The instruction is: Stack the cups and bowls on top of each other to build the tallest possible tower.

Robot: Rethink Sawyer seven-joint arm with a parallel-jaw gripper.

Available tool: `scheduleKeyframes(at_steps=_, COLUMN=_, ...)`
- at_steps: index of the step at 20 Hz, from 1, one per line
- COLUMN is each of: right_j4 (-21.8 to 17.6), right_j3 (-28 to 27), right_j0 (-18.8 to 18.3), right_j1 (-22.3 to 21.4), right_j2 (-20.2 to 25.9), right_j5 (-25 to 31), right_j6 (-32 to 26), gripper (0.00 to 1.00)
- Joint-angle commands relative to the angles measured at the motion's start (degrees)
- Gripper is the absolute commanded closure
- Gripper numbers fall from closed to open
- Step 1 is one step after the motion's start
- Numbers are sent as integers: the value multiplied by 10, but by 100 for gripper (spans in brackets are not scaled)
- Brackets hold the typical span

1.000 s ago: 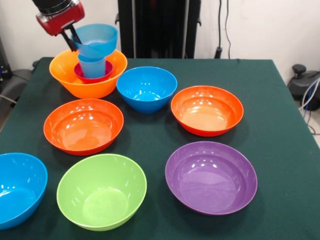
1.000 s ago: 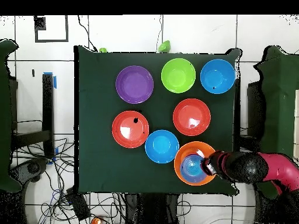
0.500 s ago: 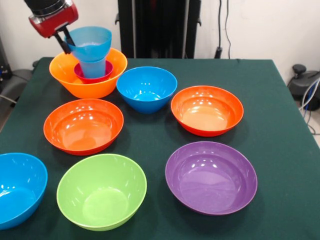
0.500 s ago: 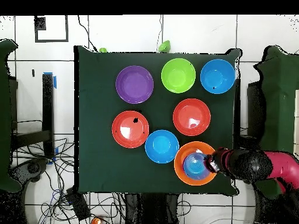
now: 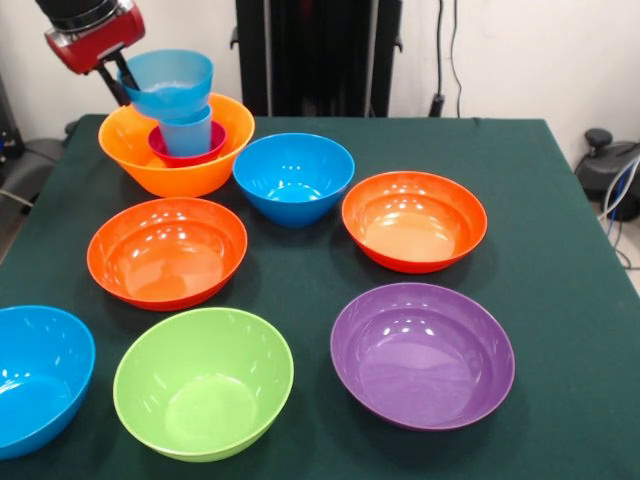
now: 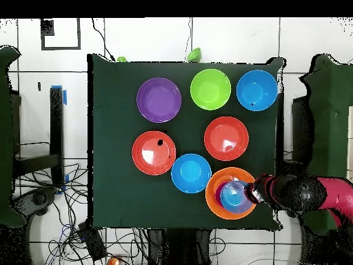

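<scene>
The tower stands at the table's far left corner: a large yellow-orange bowl (image 5: 170,170) holds a small magenta bowl (image 5: 168,152), and a light-blue tumbler (image 5: 190,135) stands upright in it. My gripper (image 5: 117,78) is shut on the left rim of a small pale-blue bowl (image 5: 170,82), holding it slightly tilted on or just over the tumbler's mouth; I cannot tell whether they touch. In the overhead view the gripper (image 6: 251,195) is at the right rim of the yellow-orange bowl (image 6: 219,209), with the pale-blue bowl (image 6: 234,194) beside it.
Loose bowls lie open side up on the green table (image 5: 560,300): blue (image 5: 293,178), two red-orange (image 5: 413,220) (image 5: 167,250), lime green (image 5: 203,382), purple (image 5: 422,355), and another blue (image 5: 35,375) at the near left edge.
The gripper and the pale-blue bowl it holds shifted to the picture's left in the front view. The tumbler and the other bowls stayed put.
</scene>
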Motion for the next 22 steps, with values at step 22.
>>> scheduleKeyframes(at_steps=22, right_j4=-18, right_j3=-15, right_j0=12, right_j1=20, right_j2=-8, right_j5=39, right_j6=-179, gripper=100)
